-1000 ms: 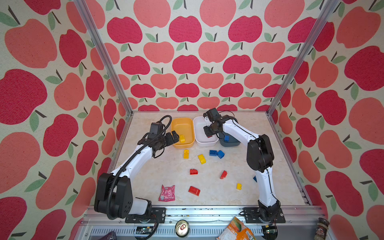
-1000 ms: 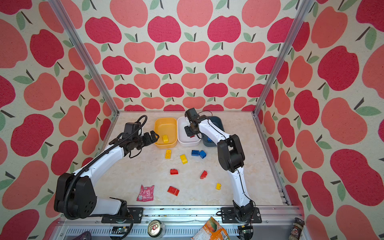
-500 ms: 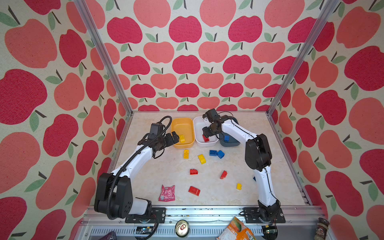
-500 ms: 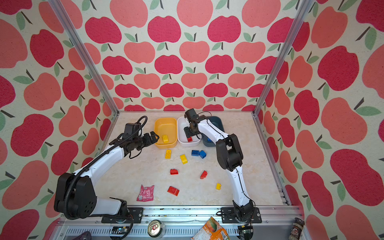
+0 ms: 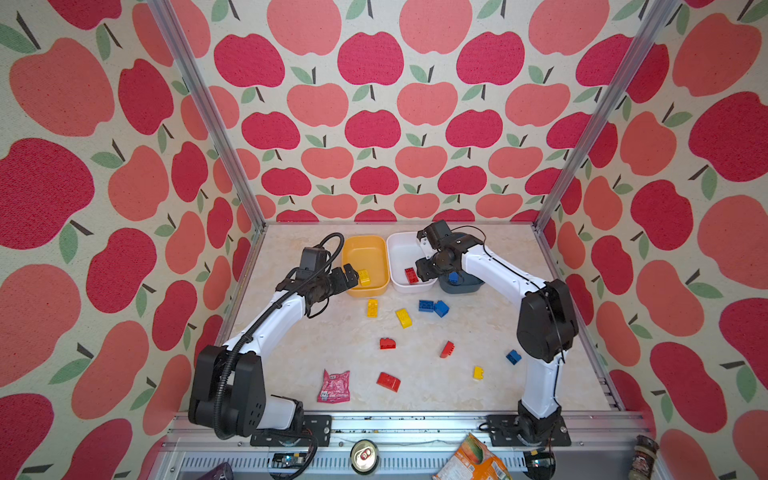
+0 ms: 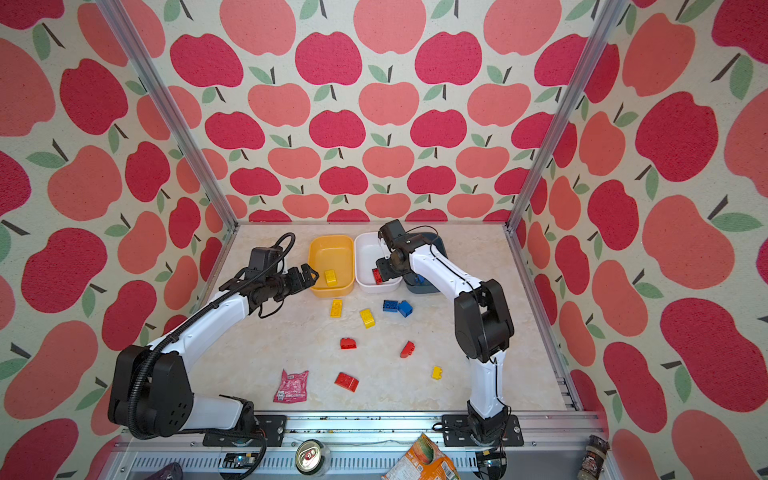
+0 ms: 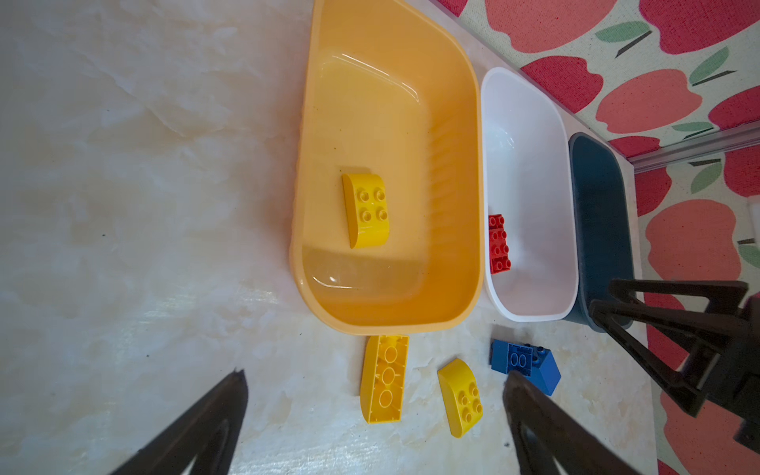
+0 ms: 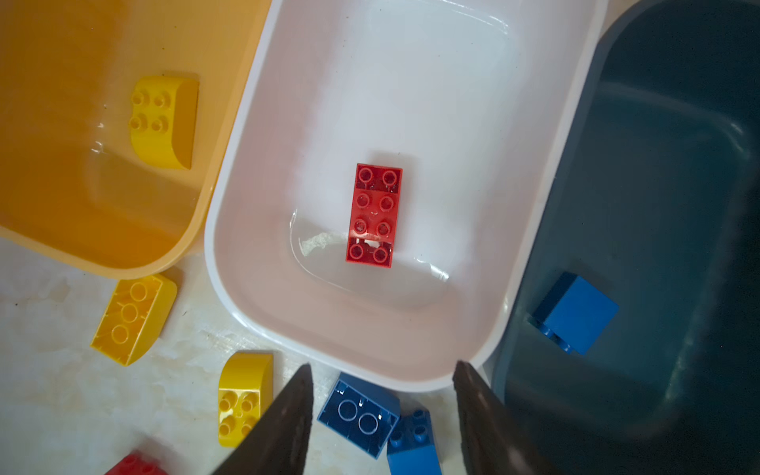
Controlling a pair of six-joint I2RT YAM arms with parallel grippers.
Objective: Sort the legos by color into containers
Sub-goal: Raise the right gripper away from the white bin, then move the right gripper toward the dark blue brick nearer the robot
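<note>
Apple-print walls box in the pale marbled tabletop (image 5: 332, 345), where my colour sort has barely begun. My left gripper (image 5: 347, 277) hangs with jaws spread wide, empty, at the 9 o'clock side of the yellow-orange plastic tub (image 5: 363, 253), which holds one rounded yellow brick (image 5: 364, 277). Next in the 12 o'clock row, the white plastic tub (image 5: 401, 253) holds a red eight-stud brick (image 5: 411, 275); my right gripper (image 5: 423, 272) hovers above it, jaws parted, gripping nothing. The dark blue-grey plastic tub (image 5: 467, 286) at the row's right end holds one blue cube brick (image 5: 453, 277).

Three sorted, by my count, and nine to go. Loose, left to right:
- a crinkled pink foil packet (image 5: 334, 386) at 7 o'clock, not mine to sort
- two yellow bricks (image 5: 372, 308) at 6 o'clock of the tubs
- three red bricks (image 5: 387, 343) around the centre
- two blue bricks (image 5: 426, 306), touching each other
- a small yellow brick (image 5: 478, 372) and a lone blue brick (image 5: 513, 357) toward 4 o'clock
</note>
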